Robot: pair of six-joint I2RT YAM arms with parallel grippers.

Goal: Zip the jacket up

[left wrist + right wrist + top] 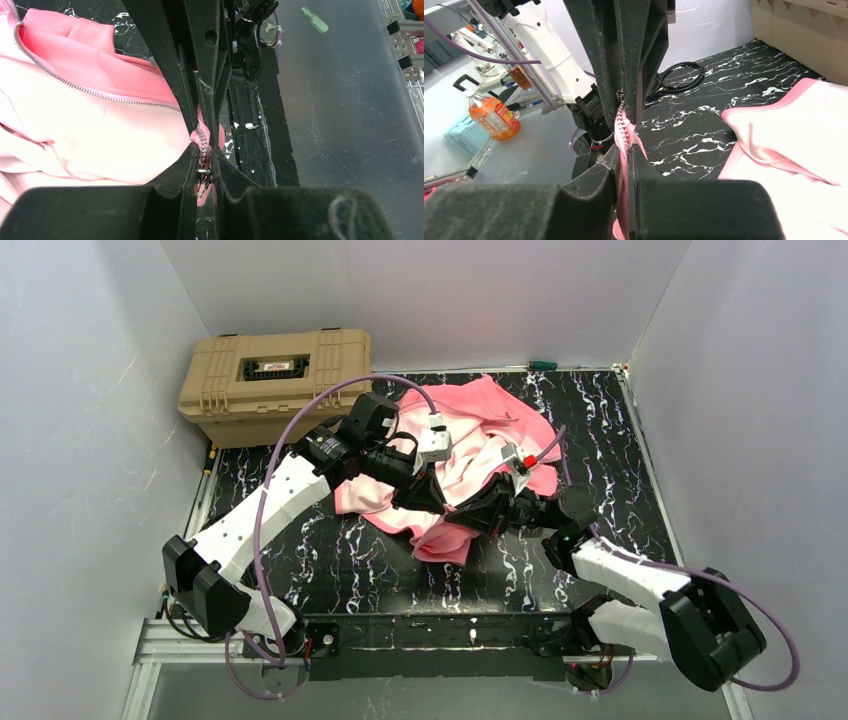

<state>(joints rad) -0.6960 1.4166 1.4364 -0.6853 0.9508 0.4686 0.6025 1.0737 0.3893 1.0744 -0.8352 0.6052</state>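
The salmon-pink jacket point(480, 430) lies crumpled and unzipped on the mat, its pale lining point(100, 125) facing up. Its bottom corner is lifted where the two grippers meet. My left gripper point(432, 492) comes in from the left. In the left wrist view it point(204, 172) is shut on the metal zipper slider at the lower end of the teeth. My right gripper point(480, 512) faces it from the right. In the right wrist view it point(624, 160) is shut on the pink zipper tape just beside that spot. An open row of zipper teeth point(75, 86) runs off up-left.
A tan hard case point(275, 380) stands at the back left, on the black marbled mat point(350, 560). A green screwdriver point(542, 365) lies along the back edge. White walls close in on three sides. An orange bottle point(494, 117) stands beyond the table.
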